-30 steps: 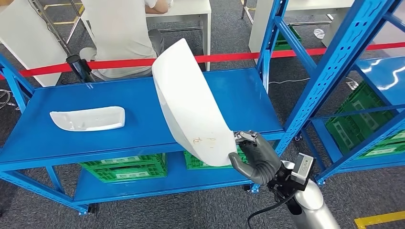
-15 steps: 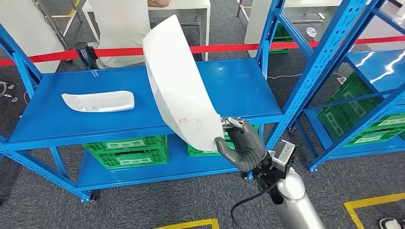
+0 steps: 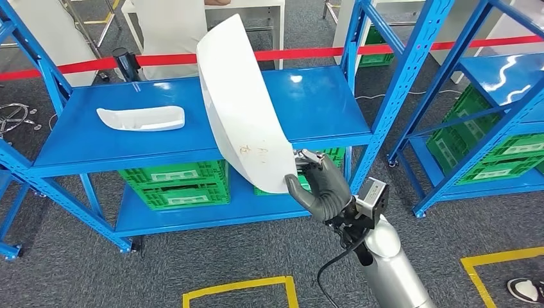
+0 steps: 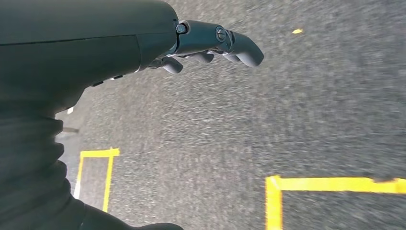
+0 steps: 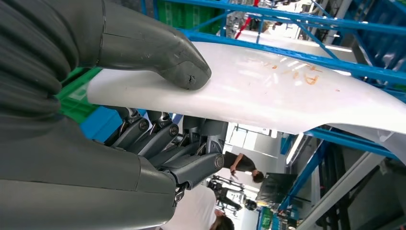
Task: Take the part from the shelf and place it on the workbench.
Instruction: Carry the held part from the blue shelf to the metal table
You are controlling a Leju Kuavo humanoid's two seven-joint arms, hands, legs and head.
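My right hand (image 3: 319,189) grips the lower end of a large curved white part (image 3: 244,102), which stands up tilted in front of the blue shelf (image 3: 192,151). In the right wrist view the thumb (image 5: 158,55) presses on the white part (image 5: 268,91) with the fingers (image 5: 167,143) curled under its edge. A second, smaller white part (image 3: 141,118) lies flat on the shelf's top level at the left. My left hand (image 4: 206,45) hangs over grey carpet, holding nothing, fingers loosely bent.
Green crates (image 3: 176,186) sit on the shelf's lower level. A second blue rack (image 3: 487,128) with green crates stands at the right. A red barrier tape (image 3: 154,59) and a person (image 3: 170,32) at a white desk lie behind. Yellow floor lines (image 3: 237,285) mark the carpet.
The camera has shifted back, so the shelf looks farther off. My right hand still holds the large white part, now a little more to the left in the picture.
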